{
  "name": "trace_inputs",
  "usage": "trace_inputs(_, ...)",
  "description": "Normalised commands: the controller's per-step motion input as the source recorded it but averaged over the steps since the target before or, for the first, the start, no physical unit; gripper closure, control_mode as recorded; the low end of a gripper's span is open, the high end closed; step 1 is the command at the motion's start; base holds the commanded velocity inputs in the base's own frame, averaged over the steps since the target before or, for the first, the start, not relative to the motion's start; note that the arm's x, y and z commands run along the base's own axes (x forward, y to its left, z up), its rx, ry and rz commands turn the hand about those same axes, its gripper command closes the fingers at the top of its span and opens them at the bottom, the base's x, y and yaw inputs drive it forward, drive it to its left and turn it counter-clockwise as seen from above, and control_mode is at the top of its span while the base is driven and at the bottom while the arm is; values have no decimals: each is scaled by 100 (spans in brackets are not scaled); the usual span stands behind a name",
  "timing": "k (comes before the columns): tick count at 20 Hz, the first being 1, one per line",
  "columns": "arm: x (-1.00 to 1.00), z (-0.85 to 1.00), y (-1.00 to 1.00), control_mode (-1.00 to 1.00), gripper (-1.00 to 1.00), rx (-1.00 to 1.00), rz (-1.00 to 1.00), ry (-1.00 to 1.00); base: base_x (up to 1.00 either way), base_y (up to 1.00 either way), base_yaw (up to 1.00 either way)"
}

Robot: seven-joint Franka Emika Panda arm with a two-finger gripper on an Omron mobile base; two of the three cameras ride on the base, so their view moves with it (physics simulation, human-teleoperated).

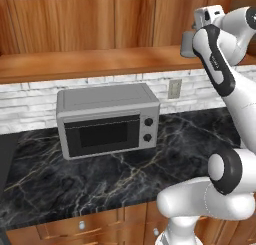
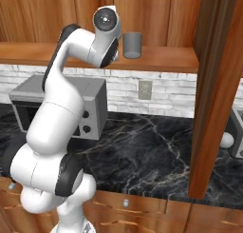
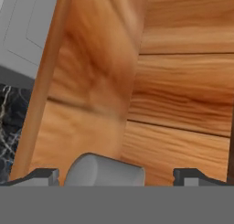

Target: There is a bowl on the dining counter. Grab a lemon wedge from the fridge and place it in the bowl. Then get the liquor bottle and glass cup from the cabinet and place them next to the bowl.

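Half the glass cup [image 1: 187, 44] hides behind the arm.

Grey glass cup [image 2: 132, 44] upright on cabinet [image 2: 156, 60] shelf

The microwave [image 1: 107, 120] sits on the kitchen counter [image 1: 100, 176], backed against the brick wall [image 1: 30, 104]. On that wall, just right of the microwave, is an outlet [image 1: 174, 89]. Above the microwave runs the plank shelf [image 1: 75, 64] of the cabinet [image 2: 57, 18] — the glass cup [image 2: 132, 45] stands upright on it, up and to the right of the microwave, past the outlet. In the hand view the glass cup lies between the two fingertips [image 3: 43, 176] of the gripper [image 3: 116, 177], which sit apart on either side of it. Further right of the microwave, beyond the cup, an open cabinet door [image 2: 216, 94] hangs edge-on — out over the counter.
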Motion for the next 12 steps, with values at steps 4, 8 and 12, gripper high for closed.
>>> trace_inputs(4,26,-1,-12,-100,-100,0,0,0,0,0,0)
trace_inputs(8,27,-5,-12,-100,-100,0,0,2,0,0,0)
trace_inputs(12,23,-9,-12,-100,-100,0,0,3,0,0,0)
